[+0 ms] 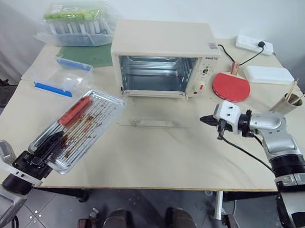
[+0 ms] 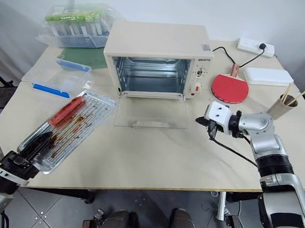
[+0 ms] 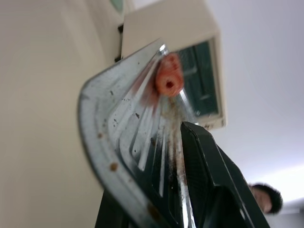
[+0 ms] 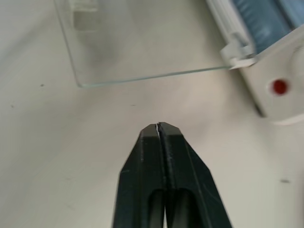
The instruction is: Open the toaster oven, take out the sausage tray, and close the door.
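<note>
Left gripper (image 1: 47, 145) clamped on the near end of the sausage tray (image 1: 88, 128), tray tilted above the table's (image 1: 155, 160) left side, red sausage (image 1: 74, 111) lying along it. Centre back: toaster oven (image 1: 163, 58), cavity exposed, door (image 1: 152, 111) folded down flat on the tabletop. Right gripper (image 1: 207, 119) just right of the door, fingers pressed together, holding nothing.

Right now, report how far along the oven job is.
Done: the door lies folded down flat and the toaster oven cavity is bare. In hand: the left gripper grips the sausage tray by its near edge, out over the table, sausage aboard. Left: closing the door; the right gripper, jaws shut and empty, sits just right of it.
</note>
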